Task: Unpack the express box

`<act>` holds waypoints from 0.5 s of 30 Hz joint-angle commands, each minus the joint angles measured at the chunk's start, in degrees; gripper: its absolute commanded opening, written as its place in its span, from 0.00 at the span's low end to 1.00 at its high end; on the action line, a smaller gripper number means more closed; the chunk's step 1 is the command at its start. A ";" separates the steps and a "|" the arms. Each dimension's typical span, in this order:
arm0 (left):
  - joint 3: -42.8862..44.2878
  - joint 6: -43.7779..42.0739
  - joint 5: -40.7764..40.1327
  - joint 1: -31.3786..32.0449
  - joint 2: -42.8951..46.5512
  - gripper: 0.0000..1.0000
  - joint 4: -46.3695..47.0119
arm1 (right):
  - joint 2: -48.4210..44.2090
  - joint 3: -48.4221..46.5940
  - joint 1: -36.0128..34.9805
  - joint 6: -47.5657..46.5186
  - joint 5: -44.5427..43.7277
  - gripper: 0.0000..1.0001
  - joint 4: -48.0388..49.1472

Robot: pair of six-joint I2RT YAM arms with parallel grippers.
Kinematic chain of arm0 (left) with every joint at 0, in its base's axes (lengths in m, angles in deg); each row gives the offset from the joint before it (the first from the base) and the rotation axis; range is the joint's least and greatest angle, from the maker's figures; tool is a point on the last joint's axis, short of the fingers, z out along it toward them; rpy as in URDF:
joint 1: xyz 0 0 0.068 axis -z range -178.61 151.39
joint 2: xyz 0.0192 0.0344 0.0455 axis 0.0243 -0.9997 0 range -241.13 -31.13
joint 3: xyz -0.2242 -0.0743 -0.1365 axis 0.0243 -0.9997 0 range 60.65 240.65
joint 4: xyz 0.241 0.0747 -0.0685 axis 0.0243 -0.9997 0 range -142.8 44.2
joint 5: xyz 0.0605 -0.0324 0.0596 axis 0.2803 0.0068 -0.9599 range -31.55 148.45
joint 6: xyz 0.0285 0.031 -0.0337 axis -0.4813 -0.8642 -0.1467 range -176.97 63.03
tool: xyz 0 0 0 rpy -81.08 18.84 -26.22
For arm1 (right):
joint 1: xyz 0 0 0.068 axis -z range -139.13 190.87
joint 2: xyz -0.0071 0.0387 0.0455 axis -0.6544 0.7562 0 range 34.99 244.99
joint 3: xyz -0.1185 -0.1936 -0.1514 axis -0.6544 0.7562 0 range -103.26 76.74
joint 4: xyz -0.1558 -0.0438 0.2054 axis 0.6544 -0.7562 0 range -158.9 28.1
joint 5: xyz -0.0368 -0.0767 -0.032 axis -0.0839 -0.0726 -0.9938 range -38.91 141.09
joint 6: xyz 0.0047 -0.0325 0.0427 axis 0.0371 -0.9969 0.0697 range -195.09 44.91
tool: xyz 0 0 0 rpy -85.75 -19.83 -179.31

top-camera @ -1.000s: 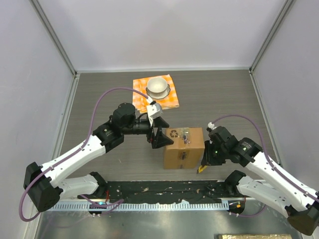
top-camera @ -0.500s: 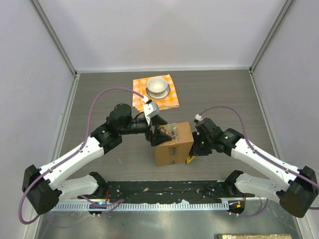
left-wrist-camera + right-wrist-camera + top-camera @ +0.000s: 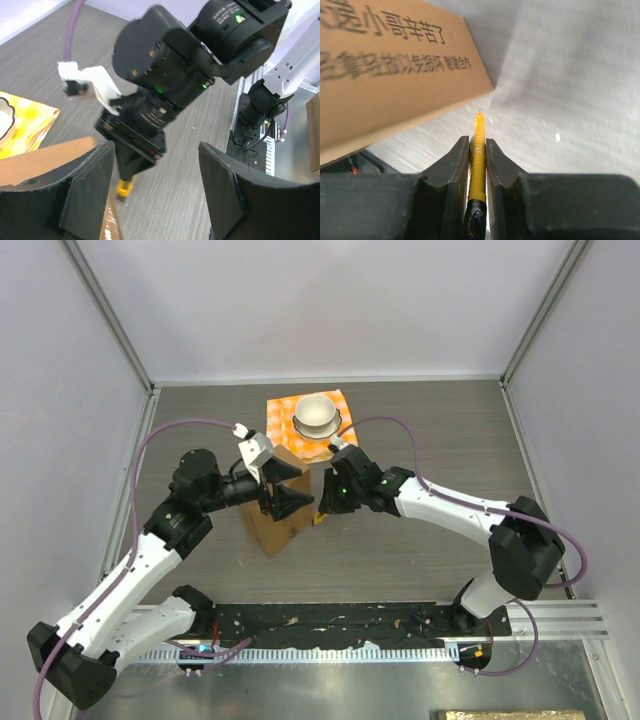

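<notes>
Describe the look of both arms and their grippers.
The left arm and right arm have white links and black joint housings, with a purple cable looping along each. The left gripper and right gripper are black, with flat matte jaws. A white bracket sits at each wrist; green lights glow on the right wrist.

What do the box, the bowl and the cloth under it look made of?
Express box: matte brown cardboard, printed lettering, sharp folded edge. Bowl: white, smooth, probably ceramic or plastic. Cloth: orange-checked, likely fabric or paper; lies flat.
</notes>
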 commanded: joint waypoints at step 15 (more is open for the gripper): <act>6.31 -5.63 -18.13 -9.70 8.88 0.75 -9.93 | -7.59 -3.12 3.96 -6.19 -7.01 0.01 -1.08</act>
